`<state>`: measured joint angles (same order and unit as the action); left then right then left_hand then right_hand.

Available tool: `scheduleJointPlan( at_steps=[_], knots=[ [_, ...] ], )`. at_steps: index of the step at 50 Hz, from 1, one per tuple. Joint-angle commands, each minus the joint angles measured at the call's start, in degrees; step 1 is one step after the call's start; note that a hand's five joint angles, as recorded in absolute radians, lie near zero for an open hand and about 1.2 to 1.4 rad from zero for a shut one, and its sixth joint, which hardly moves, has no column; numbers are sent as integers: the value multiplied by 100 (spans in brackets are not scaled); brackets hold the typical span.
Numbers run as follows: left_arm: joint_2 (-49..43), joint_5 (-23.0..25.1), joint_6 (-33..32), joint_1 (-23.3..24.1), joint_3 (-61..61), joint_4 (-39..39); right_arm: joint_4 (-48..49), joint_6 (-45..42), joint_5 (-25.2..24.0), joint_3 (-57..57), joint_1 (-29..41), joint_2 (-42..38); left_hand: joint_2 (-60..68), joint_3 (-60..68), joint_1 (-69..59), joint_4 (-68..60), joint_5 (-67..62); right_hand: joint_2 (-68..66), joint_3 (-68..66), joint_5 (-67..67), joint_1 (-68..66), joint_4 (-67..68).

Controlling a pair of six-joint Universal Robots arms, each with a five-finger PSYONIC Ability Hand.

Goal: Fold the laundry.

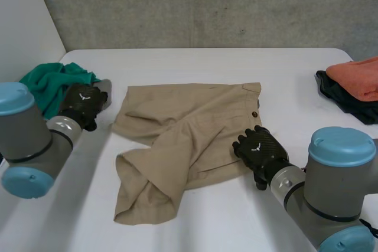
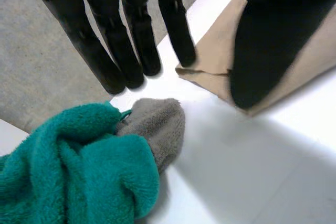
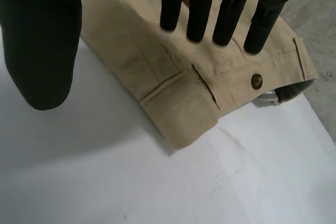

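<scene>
Rumpled shorts (image 1: 189, 122) lie at the straight, parted fingers of left hand (image 1: 82, 105) and right hand (image 1: 260, 150), seemingly poised to grip.

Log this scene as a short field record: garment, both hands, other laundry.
garment: tan shorts, spread on the white table, one leg rumpled
left hand: open, at the shorts' edge, beside the green towel
right hand: open, fingers straight over the waistband near the button
other laundry: grey cloth against the green towel; orange cloth on a dark cloth
</scene>
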<state>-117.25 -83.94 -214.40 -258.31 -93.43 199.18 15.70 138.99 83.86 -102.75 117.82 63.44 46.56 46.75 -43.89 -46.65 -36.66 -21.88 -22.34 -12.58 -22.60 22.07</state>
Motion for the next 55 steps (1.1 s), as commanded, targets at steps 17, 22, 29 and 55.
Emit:
scheduleJointPlan(
  at_steps=[17, 22, 29, 55],
  knots=[
    [2066, 1707, 1374, 1650, -1732, -863, 356, -276, -10, -35, -198, 220, -1921, -1941, 1654, 1930, 1932, -5812, -5766, -5742, -5740, 5793],
    [1636, 1302, 1331, 2425, -1460, -758, -31, -267, -19, -35, -233, 397, -1247, -1266, 980, 1256, 1258, -5812, -5766, -5742, -5740, 5793],
    [345, -40, 1033, 2875, -407, -591, -348, -302, -54, -9, -400, 458, 1119, 1100, -1386, -1110, -1108, -5812, -5766, -5742, -5740, 5793],
    [104, -518, -1254, 730, 378, -485, -427, -338, -98, 27, -418, 458, 3344, 3325, -3611, -3335, -3334, -5812, -5766, -5742, -5740, 5793]
  ],
)
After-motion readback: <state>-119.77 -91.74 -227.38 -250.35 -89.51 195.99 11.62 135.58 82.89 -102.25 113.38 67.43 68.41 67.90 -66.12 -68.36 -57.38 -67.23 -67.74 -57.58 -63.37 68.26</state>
